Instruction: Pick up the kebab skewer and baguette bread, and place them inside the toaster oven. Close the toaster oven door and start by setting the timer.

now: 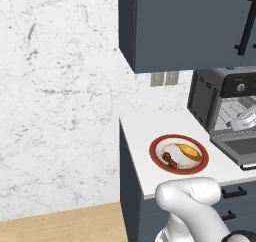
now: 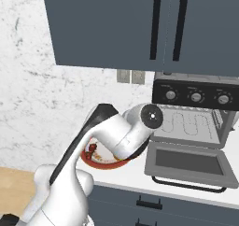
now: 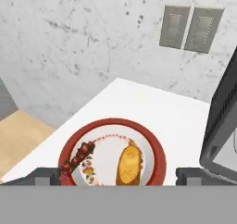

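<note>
Red-rimmed and white in the middle, the plate [image 3: 152, 146] sits on the white bench [image 1: 150, 126] just left of the toaster oven [image 1: 200, 98], and both foods lie on it side by side: the kebab skewer [image 3: 78, 156], a short stick of dark red and brown chunks, on one half, and the baguette bread [image 3: 127, 165], a stubby golden-orange loaf, on the other, near each other but apart. The gripper [image 3: 118, 177] hovers in front of the plate with its fingers spread wide to either side and nothing between them. The toaster oven door [image 2: 189, 162] already hangs down flat, its dark window facing up, and the wire rack shows inside. Risks, as I judge them: the skewer is thin and lies low against the plate, so a descent that is slightly off could shut on nothing or pinch the plate's raised rim instead; it could also roll or pivot in a grip taken away from its middle. The loaf is rounded and may squirt out sideways. The lowered door juts forward over the bench, so a low carry toward the rack could clip it
</note>
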### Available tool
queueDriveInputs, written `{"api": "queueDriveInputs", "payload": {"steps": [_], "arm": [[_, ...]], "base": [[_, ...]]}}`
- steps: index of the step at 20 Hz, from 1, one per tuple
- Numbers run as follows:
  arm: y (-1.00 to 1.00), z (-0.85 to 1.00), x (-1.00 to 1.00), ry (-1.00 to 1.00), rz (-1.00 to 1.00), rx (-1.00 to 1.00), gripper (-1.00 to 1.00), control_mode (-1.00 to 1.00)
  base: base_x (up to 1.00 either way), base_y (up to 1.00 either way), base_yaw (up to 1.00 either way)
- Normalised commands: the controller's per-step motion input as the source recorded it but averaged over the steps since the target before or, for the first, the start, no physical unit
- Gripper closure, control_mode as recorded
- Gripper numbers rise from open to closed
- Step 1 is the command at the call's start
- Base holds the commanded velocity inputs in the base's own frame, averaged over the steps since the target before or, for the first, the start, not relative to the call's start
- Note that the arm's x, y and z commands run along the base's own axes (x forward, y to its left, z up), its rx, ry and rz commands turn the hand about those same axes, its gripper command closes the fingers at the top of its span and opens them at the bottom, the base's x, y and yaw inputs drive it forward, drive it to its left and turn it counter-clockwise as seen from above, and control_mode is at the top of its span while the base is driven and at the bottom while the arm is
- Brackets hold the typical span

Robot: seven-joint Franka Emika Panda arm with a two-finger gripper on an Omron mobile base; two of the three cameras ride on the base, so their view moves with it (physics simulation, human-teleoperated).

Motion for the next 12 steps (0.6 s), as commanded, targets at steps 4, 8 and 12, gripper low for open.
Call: {"api": "queueDriveInputs", "payload": {"steps": [4,8,12], "arm": [[-0.99,0.00,0.02,-0.20,0.22,0.04,-1.00,-1.00],[-0.80,0.00,0.26,-0.15,0.06,0.02,-1.00,-1.00],[-0.73,0.00,0.40,-0.13,0.01,0.04,-1.00,-1.00]], "base": [[0.00,0.00,0.00],[0.00,0.00,0.00],[0.00,0.00,0.00]]}}
